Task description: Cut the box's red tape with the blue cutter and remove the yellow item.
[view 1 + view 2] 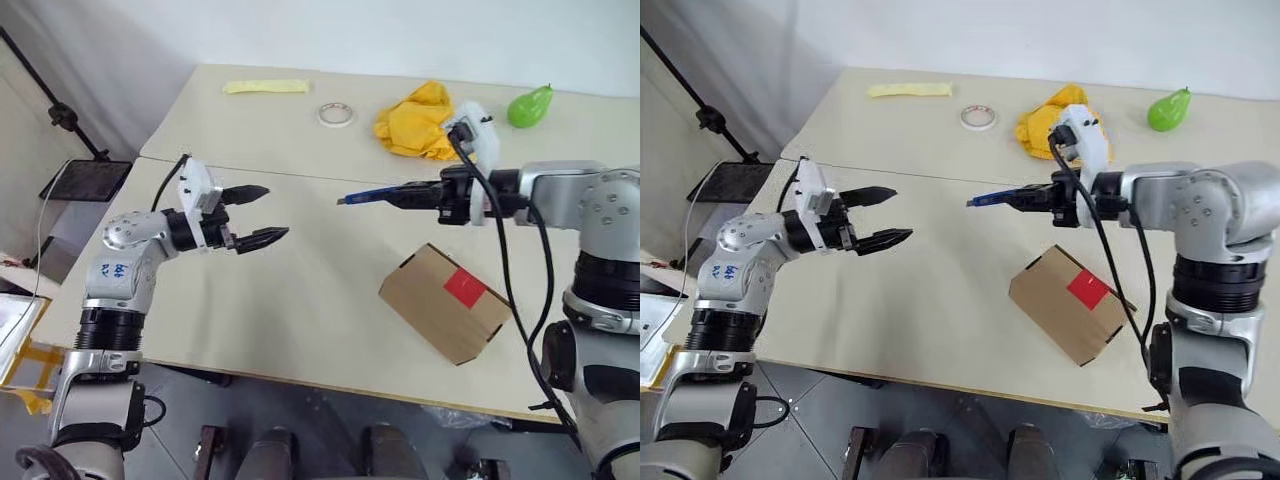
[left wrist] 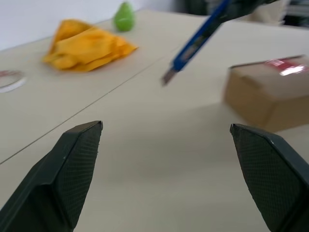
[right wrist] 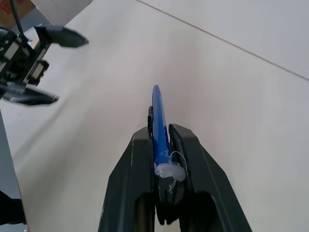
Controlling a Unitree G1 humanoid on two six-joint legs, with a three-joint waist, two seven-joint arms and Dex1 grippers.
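The box (image 1: 440, 305) lies closed on the table's near right part, with the red tape (image 1: 465, 288) as a small square on its top. My right gripper (image 1: 398, 196) is shut on the blue cutter (image 1: 366, 197), held roughly level above the table behind the box, its dark tip pointing left. My left gripper (image 1: 273, 212) hovers open to the left, fingers spread wide with nothing between them, facing the cutter's tip across a gap. In the left wrist view the cutter (image 2: 198, 36) hangs ahead, apart from the fingers (image 2: 72, 164). The yellow item is in view.
At the back of the table lie an orange-yellow cloth (image 1: 415, 120), a green pear (image 1: 528, 105), a whitish tape roll (image 1: 335, 114) and a pale yellow strip (image 1: 266, 87). A seam (image 1: 300, 172) runs across the tabletop. A dark stand (image 1: 85, 180) is off the table's left edge.
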